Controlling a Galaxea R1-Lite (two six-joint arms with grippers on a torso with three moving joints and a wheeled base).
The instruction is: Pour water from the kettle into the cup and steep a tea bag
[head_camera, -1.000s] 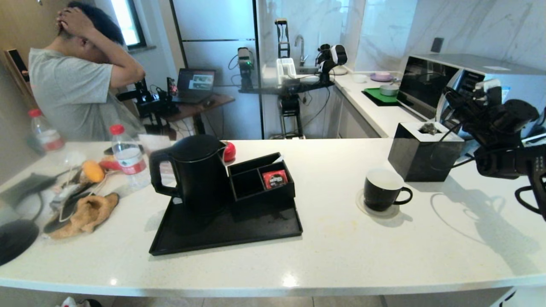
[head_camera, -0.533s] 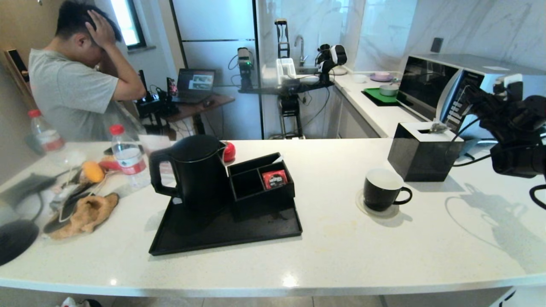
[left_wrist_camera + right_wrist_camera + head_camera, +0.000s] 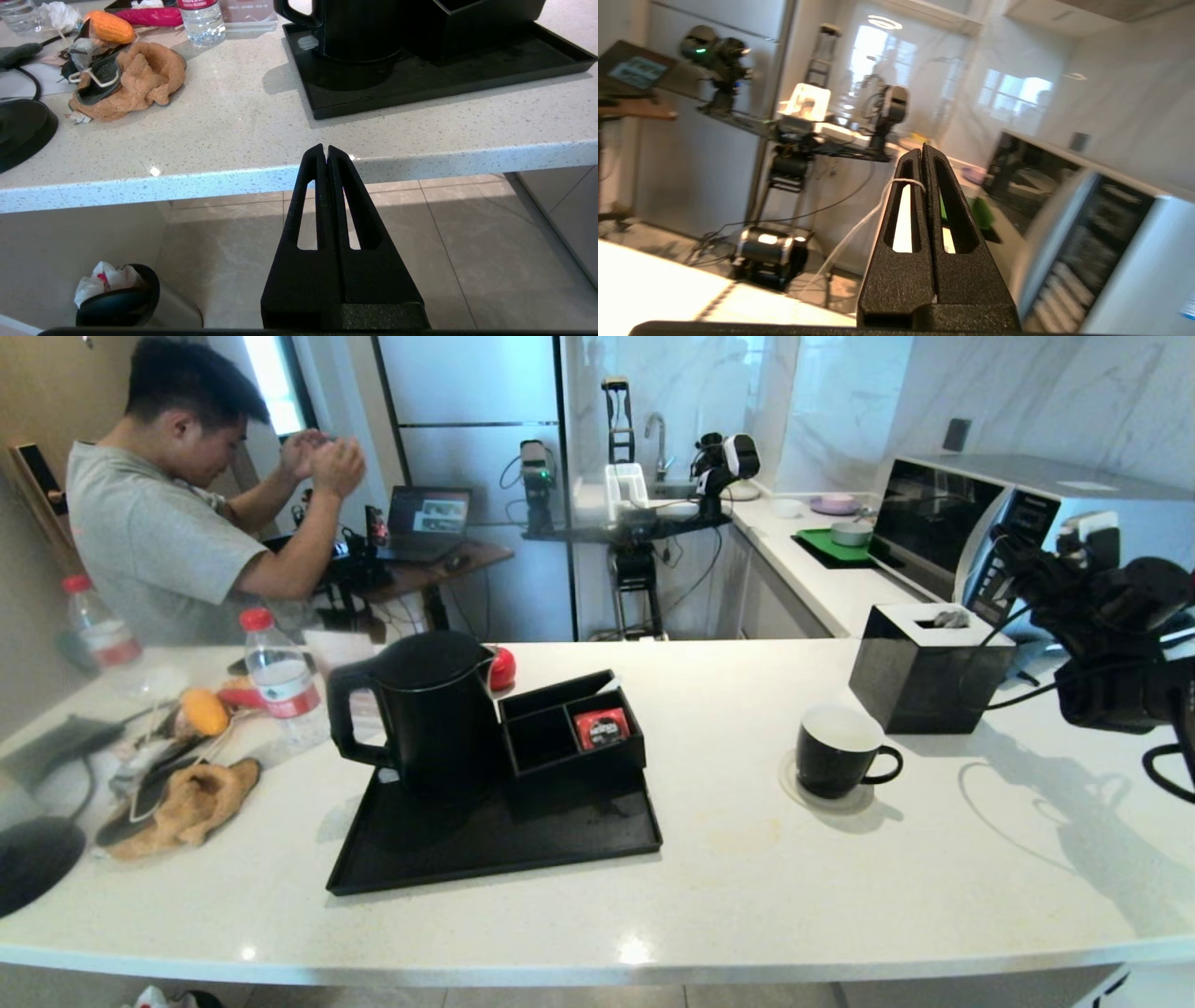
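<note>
The black kettle (image 3: 425, 709) (image 3: 359, 28) stands on the left of a black tray (image 3: 495, 845). Right of the tray, the black cup (image 3: 836, 751) with a white inside sits on a coaster. My right gripper (image 3: 1004, 543) (image 3: 922, 150) hovers high at the far right, beyond the cup. It is shut on the thin white string (image 3: 906, 181) of the tea bag. The grey tea bag (image 3: 950, 616) dangles just over the black tissue box (image 3: 924, 681). My left gripper (image 3: 325, 148) is shut and empty, low in front of the counter's front edge.
A black caddy (image 3: 569, 733) with a red sachet (image 3: 600, 728) sits on the tray beside the kettle. A red-capped bottle (image 3: 280, 681), an orange cloth (image 3: 187, 803) and clutter lie at the left. A microwave (image 3: 943, 523) stands behind the right arm. A person (image 3: 159, 523) stands behind the counter.
My right arm moved slightly to the right, then came back a little left, with the tea bag swaying over the tissue box. The person lowered his hands from his head.
</note>
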